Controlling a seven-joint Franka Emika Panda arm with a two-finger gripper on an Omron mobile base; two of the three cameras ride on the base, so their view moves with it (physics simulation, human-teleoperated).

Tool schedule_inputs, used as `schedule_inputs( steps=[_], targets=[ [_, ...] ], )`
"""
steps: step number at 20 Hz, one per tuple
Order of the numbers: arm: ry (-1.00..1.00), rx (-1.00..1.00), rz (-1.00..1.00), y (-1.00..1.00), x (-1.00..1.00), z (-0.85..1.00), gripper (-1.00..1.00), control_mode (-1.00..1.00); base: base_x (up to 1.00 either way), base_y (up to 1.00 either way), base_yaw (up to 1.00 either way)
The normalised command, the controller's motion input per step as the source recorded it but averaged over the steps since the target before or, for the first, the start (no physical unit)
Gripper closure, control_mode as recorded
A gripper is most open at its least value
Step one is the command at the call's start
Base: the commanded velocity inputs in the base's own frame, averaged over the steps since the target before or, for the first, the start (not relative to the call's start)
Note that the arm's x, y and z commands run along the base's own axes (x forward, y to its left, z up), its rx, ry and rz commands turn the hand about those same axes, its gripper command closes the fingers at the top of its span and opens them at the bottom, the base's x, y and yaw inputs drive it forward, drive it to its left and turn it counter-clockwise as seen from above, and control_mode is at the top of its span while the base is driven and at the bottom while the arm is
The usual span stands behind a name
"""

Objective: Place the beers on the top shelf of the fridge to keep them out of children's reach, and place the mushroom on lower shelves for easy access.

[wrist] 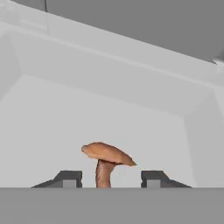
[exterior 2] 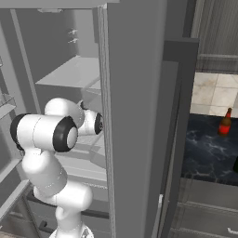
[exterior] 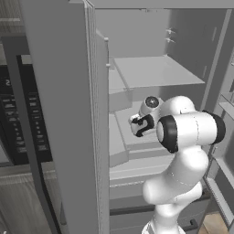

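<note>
Mushroom [wrist: 106, 161] lies on its side on a pale lower shelf [wrist: 65, 131] inside the fridge [exterior: 183, 55], between the spread fingertips [wrist: 68, 178] of the hand [wrist: 108, 179], apart from both, while the brown beer bottle [exterior 2: 225, 123] waits on the dark tabletop [exterior 2: 207, 155] far right.

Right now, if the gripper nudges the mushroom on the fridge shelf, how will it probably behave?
The mushroom would probably turn easily: a wide, slanted cap joins a narrow stem. It looks very small between the gripper tips, so it is likely light and may slide on the smooth pale shelf. Once nudged, it might roll a little.
</note>
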Motion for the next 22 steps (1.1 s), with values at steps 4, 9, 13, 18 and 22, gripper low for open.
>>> schedule_inputs(
  steps=[4, 9, 13, 18, 22],
  targets=[
    [-0.01, 0.0, 0.0, 0.0, 0.1, 0.0, -1.0, -1.0, 0.0, 0.0, 0.0],
    [0.0, 0.0, 0.0, 0.0, -0.15, 0.09, -1.0, -1.0, 0.0, 0.0, 0.0],
    [0.0, 0.0, 0.01, 0.0, -0.76, 0.25, -1.0, -1.0, 0.0, 0.0, 0.0],
    [0.0, 0.0, 0.03, 0.0, -1.0, 0.51, -1.0, -1.0, 0.0, 0.0, 0.0],
    [0.0, 0.0, 0.0, 0.0, -0.96, 0.82, -1.0, -1.0, 0.0, 0.0, 0.0]
  ],
)
